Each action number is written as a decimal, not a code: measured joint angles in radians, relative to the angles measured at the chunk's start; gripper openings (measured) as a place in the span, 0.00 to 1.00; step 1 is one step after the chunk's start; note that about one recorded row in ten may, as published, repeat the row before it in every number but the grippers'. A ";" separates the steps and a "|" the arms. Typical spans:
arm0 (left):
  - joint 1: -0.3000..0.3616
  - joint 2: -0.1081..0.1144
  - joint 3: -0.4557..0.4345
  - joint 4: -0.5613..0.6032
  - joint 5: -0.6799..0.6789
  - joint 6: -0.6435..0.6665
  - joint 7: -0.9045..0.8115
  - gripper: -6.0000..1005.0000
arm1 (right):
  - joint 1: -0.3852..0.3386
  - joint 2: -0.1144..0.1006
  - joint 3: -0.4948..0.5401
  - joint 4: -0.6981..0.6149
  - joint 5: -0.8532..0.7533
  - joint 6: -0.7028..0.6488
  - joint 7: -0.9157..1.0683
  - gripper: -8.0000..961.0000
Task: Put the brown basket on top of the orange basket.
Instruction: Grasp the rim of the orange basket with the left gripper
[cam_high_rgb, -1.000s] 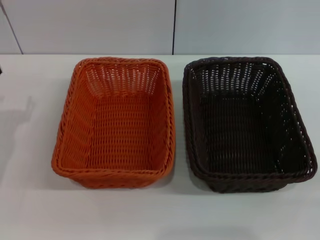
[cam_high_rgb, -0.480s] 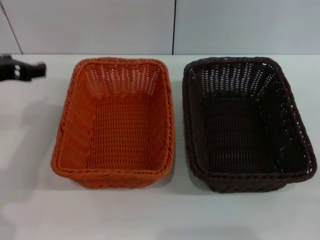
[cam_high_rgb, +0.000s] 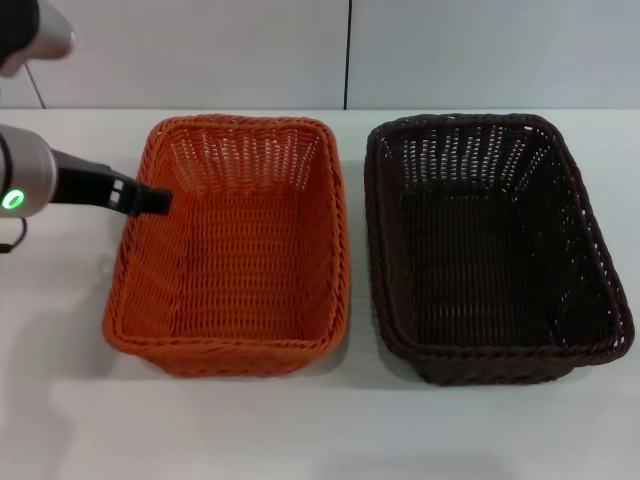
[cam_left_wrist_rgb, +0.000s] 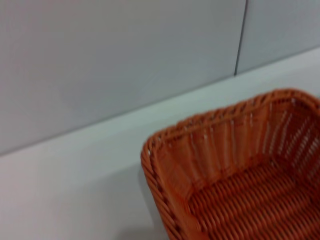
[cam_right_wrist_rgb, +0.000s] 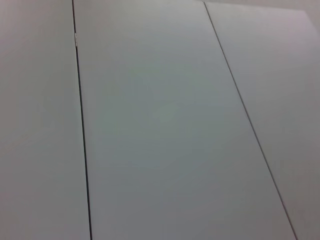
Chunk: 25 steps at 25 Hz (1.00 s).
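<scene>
The orange basket (cam_high_rgb: 228, 347) stands upright on the white table, left of centre in the head view. The brown basket (cam_high_rgb: 497, 356) stands beside it on the right, a small gap between them. Both are empty. My left gripper (cam_high_rgb: 152, 200) comes in from the left, its dark tip over the orange basket's left rim. The left wrist view shows a far corner of the orange basket (cam_left_wrist_rgb: 220, 145) from above. My right gripper is out of view; its wrist view shows only wall panels.
The white table (cam_high_rgb: 320, 430) stretches in front of and around both baskets. A pale panelled wall (cam_high_rgb: 450, 50) rises behind the table's far edge.
My left arm has come in from the left edge and moved right and nearer, from beside the table's far left to the orange basket's left rim. The baskets have not moved.
</scene>
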 joint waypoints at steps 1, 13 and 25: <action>0.000 0.000 0.000 0.000 0.000 0.000 0.000 0.78 | -0.001 0.000 0.000 0.000 0.000 -0.001 0.000 0.77; -0.076 0.000 0.000 0.253 0.007 0.069 0.004 0.78 | -0.002 0.000 -0.002 0.000 0.000 -0.004 0.000 0.77; -0.173 0.002 0.004 0.453 0.039 0.098 0.014 0.73 | -0.004 0.000 -0.002 0.001 -0.011 -0.005 0.000 0.77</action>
